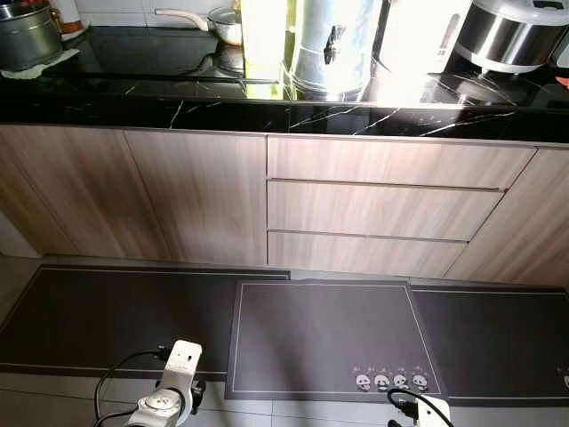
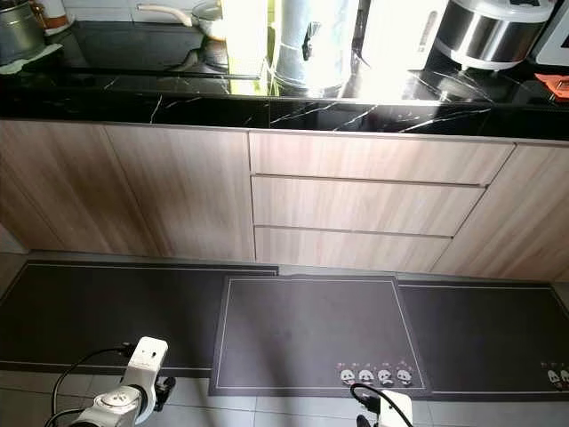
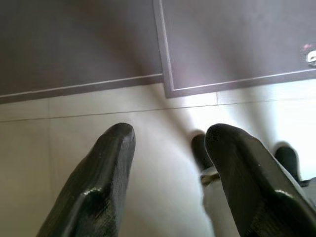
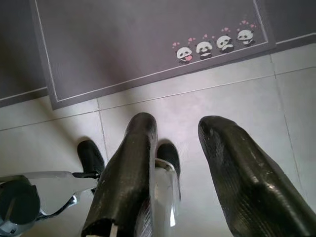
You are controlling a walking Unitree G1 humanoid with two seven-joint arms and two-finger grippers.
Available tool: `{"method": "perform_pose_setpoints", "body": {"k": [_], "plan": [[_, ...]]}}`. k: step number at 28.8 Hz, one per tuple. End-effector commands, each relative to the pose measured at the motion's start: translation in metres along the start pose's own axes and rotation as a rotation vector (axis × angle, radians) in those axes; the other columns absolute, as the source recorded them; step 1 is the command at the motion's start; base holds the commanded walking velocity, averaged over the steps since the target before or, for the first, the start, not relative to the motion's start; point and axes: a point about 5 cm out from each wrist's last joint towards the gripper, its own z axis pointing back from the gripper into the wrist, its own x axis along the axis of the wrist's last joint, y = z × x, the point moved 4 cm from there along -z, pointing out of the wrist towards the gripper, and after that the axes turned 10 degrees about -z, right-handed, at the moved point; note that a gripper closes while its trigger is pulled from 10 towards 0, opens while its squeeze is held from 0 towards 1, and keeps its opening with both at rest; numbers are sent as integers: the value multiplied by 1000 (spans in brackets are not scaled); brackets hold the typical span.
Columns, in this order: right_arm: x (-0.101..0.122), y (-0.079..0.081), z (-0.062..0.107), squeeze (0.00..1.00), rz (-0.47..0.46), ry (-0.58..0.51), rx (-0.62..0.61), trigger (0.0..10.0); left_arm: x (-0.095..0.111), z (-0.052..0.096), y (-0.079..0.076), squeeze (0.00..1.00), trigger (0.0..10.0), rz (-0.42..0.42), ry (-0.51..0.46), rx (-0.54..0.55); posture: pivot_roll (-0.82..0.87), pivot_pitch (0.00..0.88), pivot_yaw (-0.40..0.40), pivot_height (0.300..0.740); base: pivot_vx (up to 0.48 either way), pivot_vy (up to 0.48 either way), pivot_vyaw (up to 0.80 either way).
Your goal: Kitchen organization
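While both arms hang low over the pale floor tiles [image 3: 98, 123], the surface [image 1: 267, 111] with the kitchen things lies well ahead of them and higher, beyond the grey mats [image 1: 320, 338]. On that black, veined surface stand a tall steel urn [image 1: 331, 49] near the middle, a rice cooker [image 1: 514, 34] toward the right, a pan [image 1: 218, 22] with a pale handle behind and left of the urn, and a steel pot [image 1: 28, 36] at the far left. Bright glare hides what stands just beside the urn on either side. Below the surface run wooden cabinet doors [image 1: 196, 191] and three drawers [image 1: 382, 209], all closed.

The left tool [image 3: 170, 163] is open, its two black fingers [image 3: 106, 173] spread apart with nothing between them, pointing at tile just short of the mat edge. The right tool [image 4: 177, 163] is also open and empty, its fingers [image 4: 133, 163] over tile near the middle mat's row of small pandas [image 4: 212, 45]. Neither tool is near the surface or touching anything on it.
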Motion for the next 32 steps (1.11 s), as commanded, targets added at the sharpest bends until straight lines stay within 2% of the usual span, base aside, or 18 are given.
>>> {"method": "perform_pose_setpoints", "body": {"k": [1,7,9,14,18,29,32], "plan": [[17,-3,-2,0,-2,-32,-13,10000,-7,1,-9,0,10000,32,18,-11,-12,0,-54,740,0,0,0],[32,-8,-3,0,3,-46,-12,10000,-6,1,-10,0,10000,31,13,-21,-30,0,-20,740,0,0,-71],[32,-13,-3,0,-33,-43,-26,10000,-4,0,-8,0,10000,7,7,-20,-40,0,-8,740,0,0,-800],[35,-20,-2,0,-42,-40,-45,10000,5,-1,-2,0,10000,-11,-14,-17,-39,0,1,740,0,0,-787],[33,-18,-2,0,-39,-38,-46,10000,10,-1,-2,0,10000,-30,-28,-23,-45,0,7,740,0,0,-775],[30,-18,-2,0,-41,-34,-48,10000,9,-1,-7,0,10000,-60,-27,-46,-51,0,15,740,0,0,-775],[20,-14,-2,0,-45,-16,-51,10000,5,0,-8,0,10000,-66,-26,-60,-57,0,29,740,0,0,-775]]}}
